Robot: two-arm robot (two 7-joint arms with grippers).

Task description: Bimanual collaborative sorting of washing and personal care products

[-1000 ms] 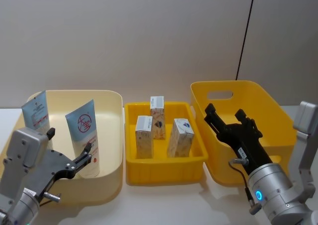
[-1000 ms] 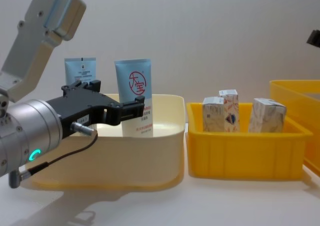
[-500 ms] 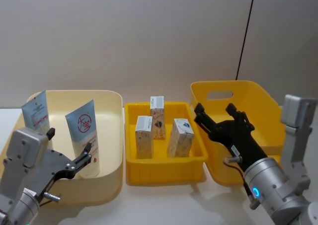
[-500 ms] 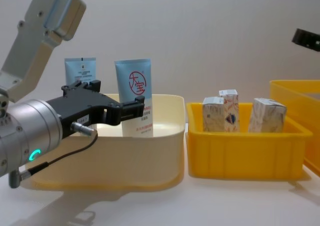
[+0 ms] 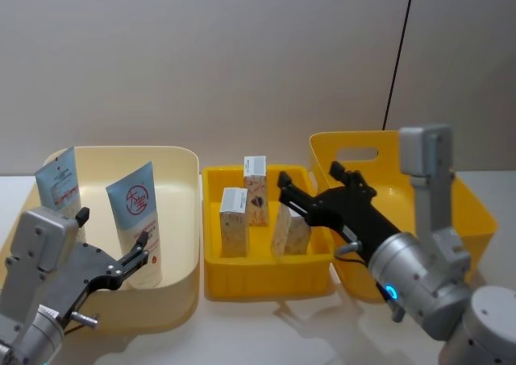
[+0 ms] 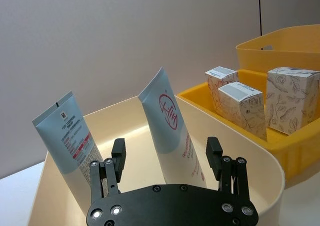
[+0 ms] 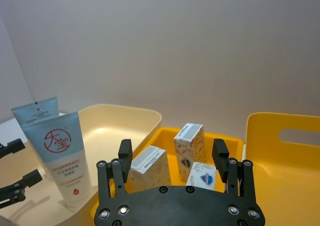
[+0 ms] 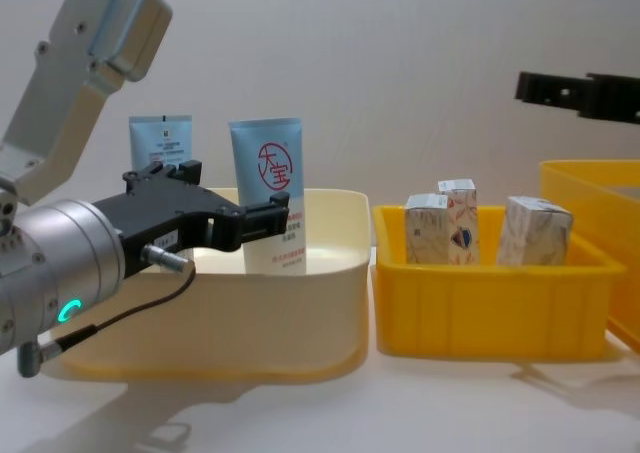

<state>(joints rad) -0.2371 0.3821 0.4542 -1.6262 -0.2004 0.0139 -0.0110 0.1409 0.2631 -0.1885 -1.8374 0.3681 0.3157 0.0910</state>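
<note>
Hovering the right gripper [image 5: 309, 174] above the small yellow tray [image 5: 266, 275], fingers spread wide and gripping nothing, with the cream patterned cartons [image 7: 190, 142] standing upright just beneath and ahead of the fingertips, apart from them. Poising the left gripper [image 6: 166, 146] equally wide and empty at the near side of the cream bin [image 6: 252, 186], with the wider tube [image 6: 170, 131] standing tilted straight ahead, in line with the gap between the fingers but untouched, and the narrower tube [image 6: 65, 136] beside it, nearer one finger. Judging the cartons light and stiff-edged yet thin-walled, so crushing easily; probably calling for a gentle pinch across the two broad faces at mid-height. Judging the tubes soft, slick and tippy on their caps; likely calling for a pinch across the flat faces low down, near the firmer shoulder, not the floppy crimped end.
</note>
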